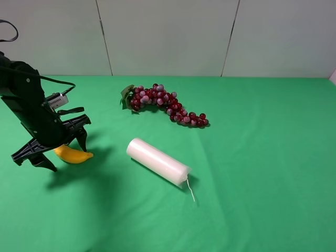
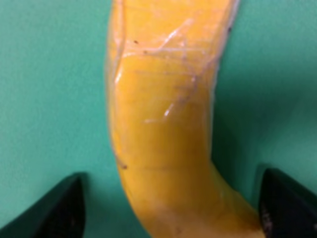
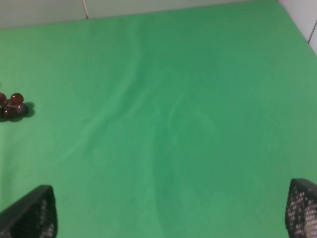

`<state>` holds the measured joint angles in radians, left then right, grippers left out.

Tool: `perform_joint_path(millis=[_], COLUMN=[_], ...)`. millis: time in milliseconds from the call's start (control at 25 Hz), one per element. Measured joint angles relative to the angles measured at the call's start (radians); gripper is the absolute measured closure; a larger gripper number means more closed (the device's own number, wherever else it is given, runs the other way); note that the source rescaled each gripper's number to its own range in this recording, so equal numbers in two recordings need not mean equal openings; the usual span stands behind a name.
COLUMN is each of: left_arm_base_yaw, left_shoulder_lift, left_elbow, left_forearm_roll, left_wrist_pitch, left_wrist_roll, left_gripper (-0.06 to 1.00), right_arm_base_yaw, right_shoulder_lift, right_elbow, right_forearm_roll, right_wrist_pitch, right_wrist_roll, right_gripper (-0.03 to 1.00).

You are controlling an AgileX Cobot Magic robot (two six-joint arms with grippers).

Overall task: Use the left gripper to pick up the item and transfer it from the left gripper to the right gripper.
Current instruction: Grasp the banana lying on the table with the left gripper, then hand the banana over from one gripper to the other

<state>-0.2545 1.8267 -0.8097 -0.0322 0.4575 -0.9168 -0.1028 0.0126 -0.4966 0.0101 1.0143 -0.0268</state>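
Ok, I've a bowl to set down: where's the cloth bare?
Bare: the green cloth right of the grape bunch and white roll, and the front strip below the roll. Crowded: left side, where the left end effector straddles the banana.

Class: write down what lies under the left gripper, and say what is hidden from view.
A curved yellow banana lies on the green cloth under the left gripper, between its open black fingers. From the high camera the arm covers part of the banana; one end shows.
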Motion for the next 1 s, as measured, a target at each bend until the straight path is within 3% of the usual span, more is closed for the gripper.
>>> perform_joint_path(millis=[160, 320, 760, 1000], left_arm_base_yaw=[0.0, 0.0, 0.0, 0.0], left_shoulder_lift=[0.0, 0.0, 0.0, -0.024], left_elbow=[0.0, 0.0, 0.0, -0.018], left_forearm_roll=[0.0, -0.001, -0.002, 0.012], left_wrist_pitch=[0.0, 0.001, 0.002, 0.059], left_wrist_roll=[0.0, -0.001, -0.001, 0.006], left_gripper=[0.63, 0.94, 0.94, 0.94], right_arm_base_yaw=[0.0, 0.0, 0.0, 0.0], right_shoulder_lift=[0.0, 0.0, 0.0, 0.0], right_elbow=[0.0, 0.0, 0.0, 0.0], right_forearm_roll=[0.0, 0.0, 0.0, 0.0], right_wrist_pitch=[0.0, 0.0, 0.0, 0.0], right_wrist_roll=[0.0, 0.0, 0.0, 0.0], right_gripper=[-0.03, -0.03, -0.03, -0.03])
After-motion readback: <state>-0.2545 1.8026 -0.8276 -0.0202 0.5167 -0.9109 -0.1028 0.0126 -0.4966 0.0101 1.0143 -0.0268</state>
